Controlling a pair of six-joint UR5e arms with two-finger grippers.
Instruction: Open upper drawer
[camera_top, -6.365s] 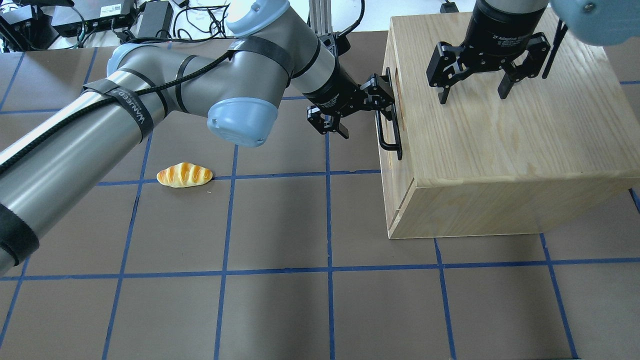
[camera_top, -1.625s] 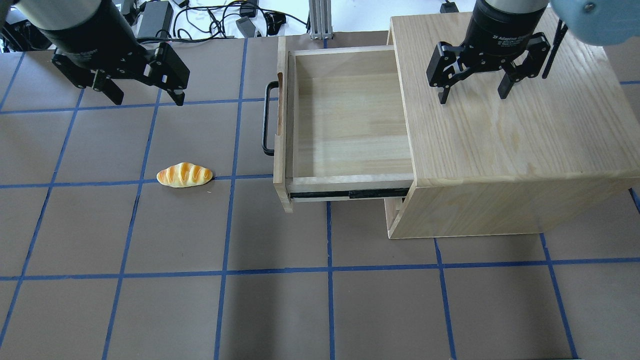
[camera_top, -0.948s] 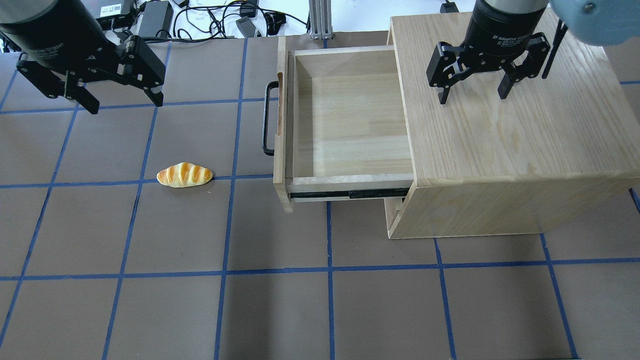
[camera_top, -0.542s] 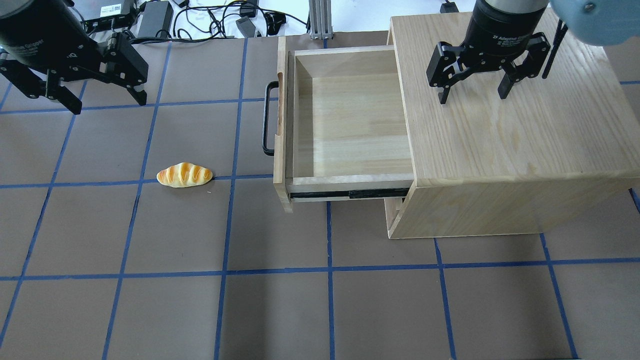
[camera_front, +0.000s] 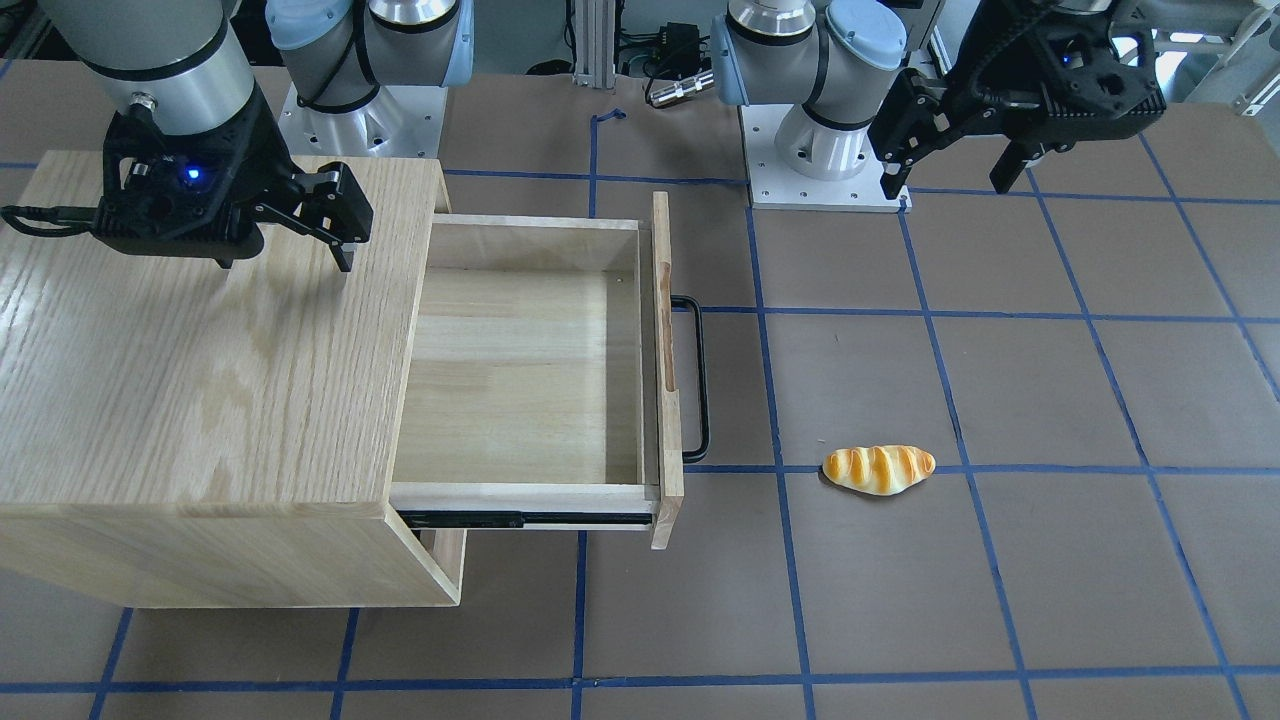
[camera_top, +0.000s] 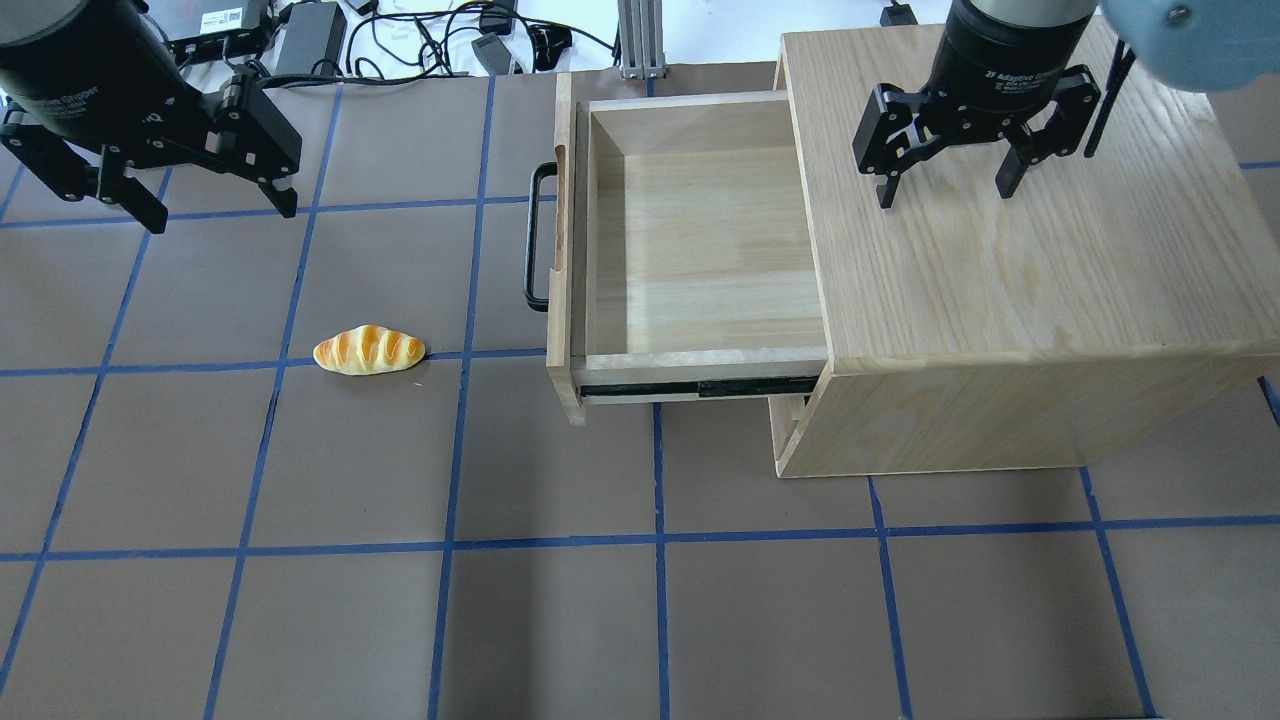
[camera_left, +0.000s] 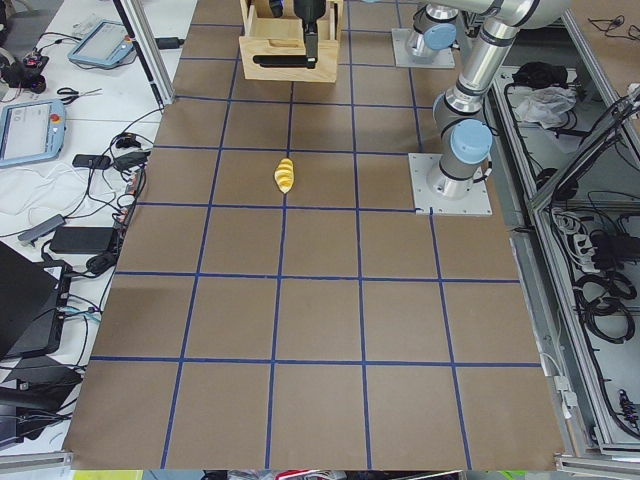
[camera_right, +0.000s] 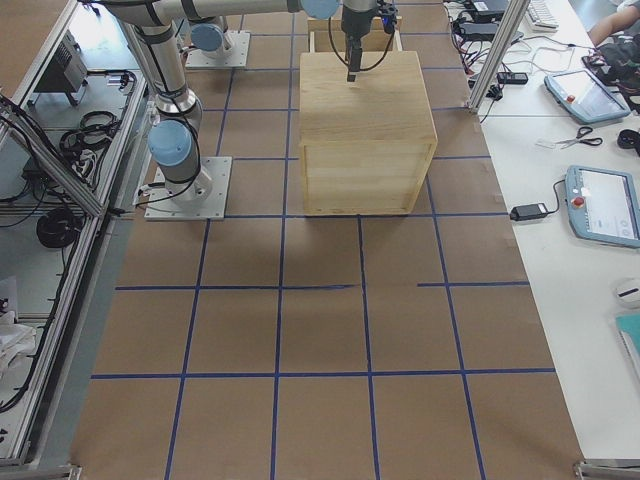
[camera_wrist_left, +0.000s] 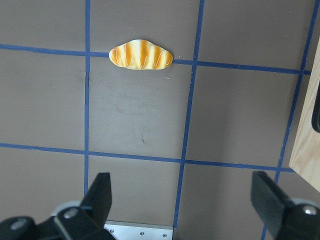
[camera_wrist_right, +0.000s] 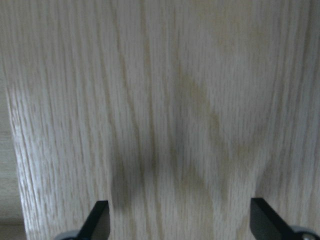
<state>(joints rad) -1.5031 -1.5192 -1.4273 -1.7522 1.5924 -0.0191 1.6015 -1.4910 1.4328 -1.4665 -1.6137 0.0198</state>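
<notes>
**Upper drawer drawn far out of the cabinet; both grippers spread wide and empty**

The wide, shallow pale-wood upper drawer (camera_top: 700, 260) is seen pulled far out of the large oak-grain wooden cabinet (camera_top: 1020, 280). Only its rear part remains under the cabinet's top. Its interior is bare: a smooth, light plank floor enclosed by low walls. On the front panel a long black metal bar handle (camera_top: 537, 237) is mounted, standing off the wood on two short legs. An oblong finger notch (camera_top: 558, 205) is cut into the panel's upper edge behind the handle. Along the drawer's side a black slide rail (camera_top: 700, 388) is exposed between the panel and the cabinet.

The right gripper (camera_top: 946, 195) is held over the cabinet's top, near the edge above the drawer opening. Its fingers point down and are spread wide, and nothing is gripped. Whether the tips touch the wood cannot be told.

The left gripper (camera_top: 222, 213) is held well apart from the cabinet, out beyond the drawer's front. It is likewise spread wide and empty.

A small golden-brown striped bread roll (camera_top: 369, 350) lies on the brown table mat with blue tape grid (camera_top: 560, 620). It is placed out from the cabinet past the handle, apart from the drawer.
</notes>
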